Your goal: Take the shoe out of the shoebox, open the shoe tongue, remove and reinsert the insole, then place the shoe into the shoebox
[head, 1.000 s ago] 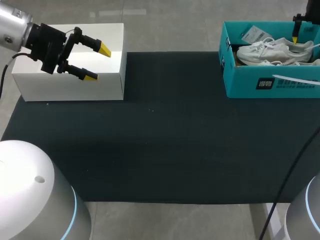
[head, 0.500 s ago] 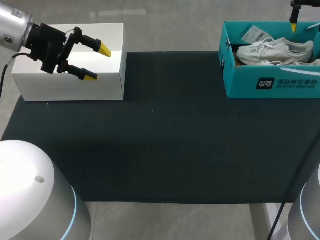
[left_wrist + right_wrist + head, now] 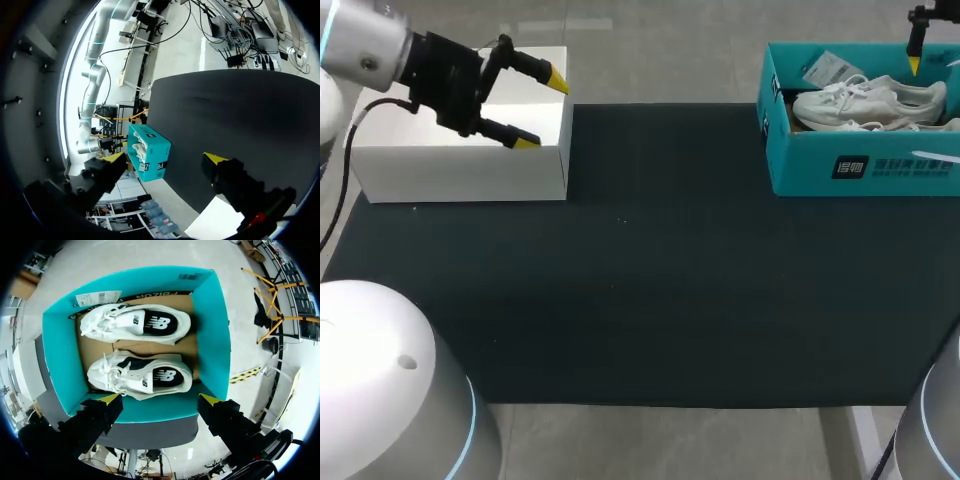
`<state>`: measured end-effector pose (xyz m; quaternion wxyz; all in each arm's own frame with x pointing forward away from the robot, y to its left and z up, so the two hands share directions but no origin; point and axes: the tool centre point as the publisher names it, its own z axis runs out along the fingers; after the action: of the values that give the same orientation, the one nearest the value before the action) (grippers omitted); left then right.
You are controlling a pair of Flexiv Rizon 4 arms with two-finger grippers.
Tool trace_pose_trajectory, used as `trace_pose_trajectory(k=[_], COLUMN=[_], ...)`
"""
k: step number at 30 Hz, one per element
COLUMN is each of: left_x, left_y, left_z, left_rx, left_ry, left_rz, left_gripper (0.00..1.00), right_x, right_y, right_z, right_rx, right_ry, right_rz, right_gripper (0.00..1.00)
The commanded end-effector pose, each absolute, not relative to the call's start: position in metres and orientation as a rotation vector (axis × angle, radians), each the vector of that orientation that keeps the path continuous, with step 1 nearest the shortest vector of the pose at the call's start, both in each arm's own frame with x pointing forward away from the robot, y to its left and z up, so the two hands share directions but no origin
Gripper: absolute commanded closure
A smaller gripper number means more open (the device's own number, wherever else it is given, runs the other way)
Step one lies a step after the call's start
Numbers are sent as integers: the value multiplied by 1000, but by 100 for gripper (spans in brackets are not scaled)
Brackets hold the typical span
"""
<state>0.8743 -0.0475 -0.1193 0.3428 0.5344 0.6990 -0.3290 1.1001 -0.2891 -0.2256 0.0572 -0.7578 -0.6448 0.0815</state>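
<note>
Overhead, upper right, the right gripper [image 3: 160, 400] spreads its fingers wide above the teal shoebox [image 3: 865, 165] holding two white sneakers [image 3: 870, 105]; upper left, the left gripper [image 3: 542, 112] gapes wide, empty, over a white box [image 3: 460, 175].

Shoebox [image 3: 865, 165] at the mat's [image 3: 650, 280] far right — two shoes [image 3: 870, 100] side by side inside.

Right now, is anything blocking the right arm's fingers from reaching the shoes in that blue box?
Nothing visible does. The right gripper hangs over the open shoebox with its fingers apart, and both white shoes lie uncovered inside. A paper tag rests in a corner of the box, beside the shoes, not over them.
</note>
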Motion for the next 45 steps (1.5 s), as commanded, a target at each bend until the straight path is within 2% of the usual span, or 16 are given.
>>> trace_pose_trajectory(k=[1,13,15,30,36,45], left_x=[848,844,843,843,891,978], left_y=[-49,-9,-10,-10,-23,1], left_z=[-112,-123,-125,-125,-121,-136], left_rx=[372,-124,-142,-544,-904,-1384], left_ry=[2414,2473,2422,2377,2573,2579], left_rz=[-134,-38,93,372,225,117], left_gripper=[0,0,0,0,0,0], right_x=[1062,990,988,988,988,988], right_y=[-276,-266,-265,-265,-265,-265], right_z=[-223,-216,-216,-216,-216,-216], right_rx=[-2459,-2367,-2393,-2393,-2393,-2393], right_ry=[-2104,-2272,-2259,-2259,-2259,-2259], right_rz=[82,-15,7,7,7,7], right_gripper=[0,0,0,0,0,0])
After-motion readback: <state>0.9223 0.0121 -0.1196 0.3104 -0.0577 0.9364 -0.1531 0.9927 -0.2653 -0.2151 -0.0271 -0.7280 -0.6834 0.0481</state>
